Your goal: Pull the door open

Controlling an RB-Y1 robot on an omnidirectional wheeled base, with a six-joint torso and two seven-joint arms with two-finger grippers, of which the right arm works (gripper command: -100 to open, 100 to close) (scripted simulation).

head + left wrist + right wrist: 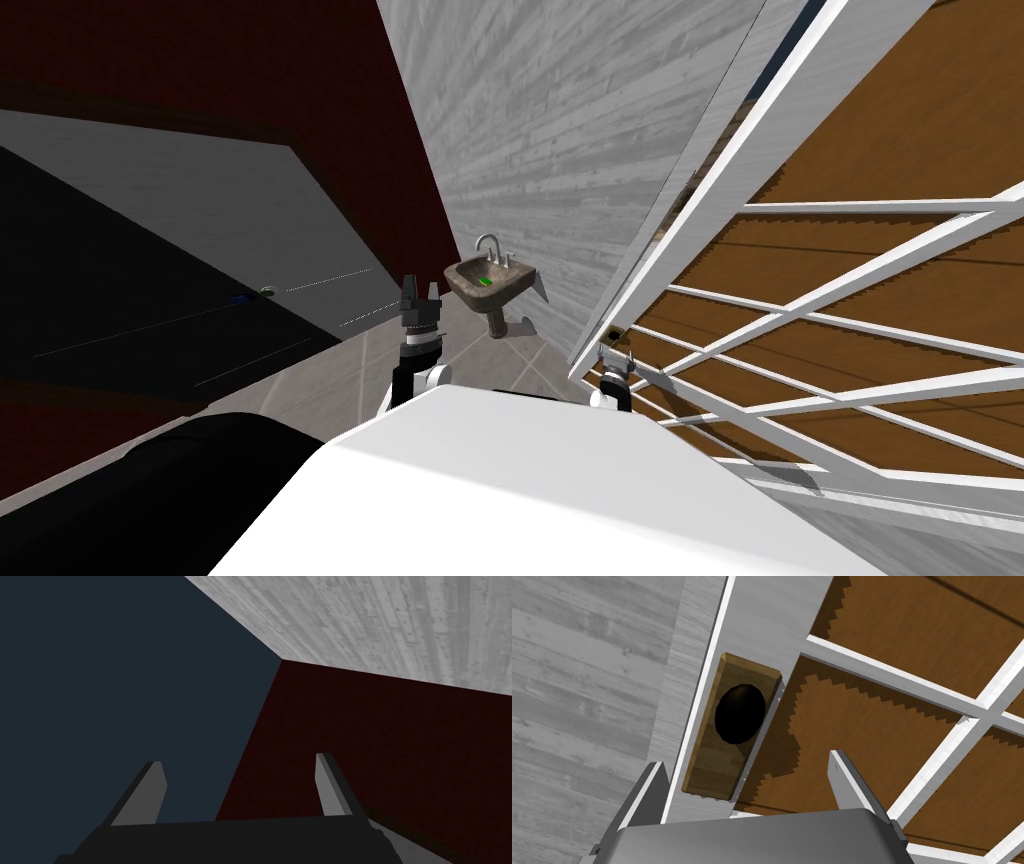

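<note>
Spread jaws of the right gripper (747,760) hover just short of the black knob (740,714) on its wooden plate (709,773), at the edge of the brown, white-latticed door (850,300). Left gripper (420,292), likewise spread, is raised near a sink (487,281).

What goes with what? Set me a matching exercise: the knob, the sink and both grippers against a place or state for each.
Things:
1. knob
2. sink
3. left gripper
4. right gripper

Places or states:
A. open, close in front of the knob
B. against the grey wall
C. black, on a wooden plate at the door edge
D. open, held up away from the door

Pairs: 1-C, 2-B, 3-D, 4-A.
</note>
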